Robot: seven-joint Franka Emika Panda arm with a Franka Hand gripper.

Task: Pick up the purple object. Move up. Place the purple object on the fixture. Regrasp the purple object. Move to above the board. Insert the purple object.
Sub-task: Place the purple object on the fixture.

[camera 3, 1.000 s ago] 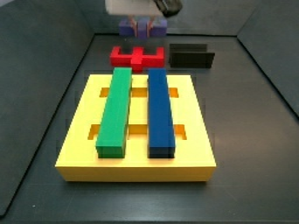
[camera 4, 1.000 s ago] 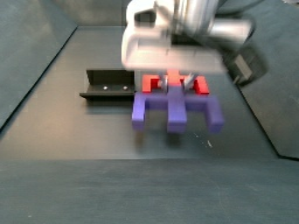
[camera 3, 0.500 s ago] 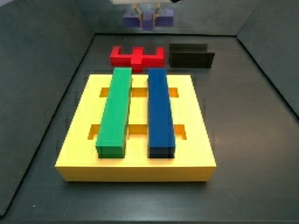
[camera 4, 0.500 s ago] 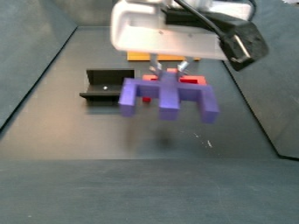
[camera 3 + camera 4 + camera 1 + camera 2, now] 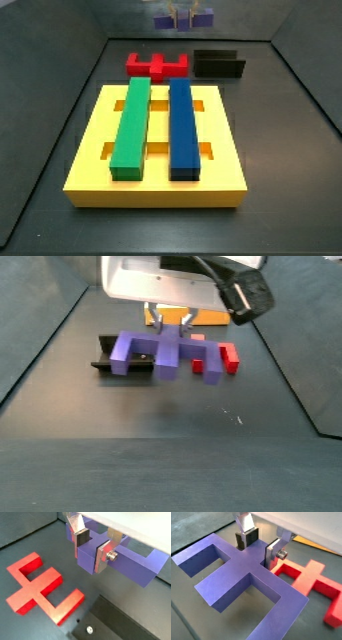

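In a side view, working from the left, the fixture (image 5: 120,354) sits on the dark floor, its L-shaped bracket partly covered by the purple object (image 5: 158,353) that hangs from my gripper (image 5: 171,328). The block is clear of the floor, legs pointing down toward the camera, and its left end overlaps the fixture in this view; I cannot tell whether they touch. Right of it lies the red block (image 5: 214,360), flat on the floor.

In both wrist views my 2 fingers (image 5: 102,556) are clamped on the middle rib of the purple object (image 5: 238,577), dark pads pressed against its sides, so my gripper (image 5: 261,546) is pinching the piece. The red block (image 5: 41,587) shows on the floor beneath, apart from the purple one, and a corner of the fixture (image 5: 120,622) sits near it.

In a side view from the front, the board (image 5: 158,145) fills the near floor with a green bar (image 5: 131,127) on the left and a blue bar (image 5: 182,128) on the right. Behind it are the red block (image 5: 158,66) and the fixture (image 5: 221,63). The purple object (image 5: 181,17) hangs at the top edge, well above them.
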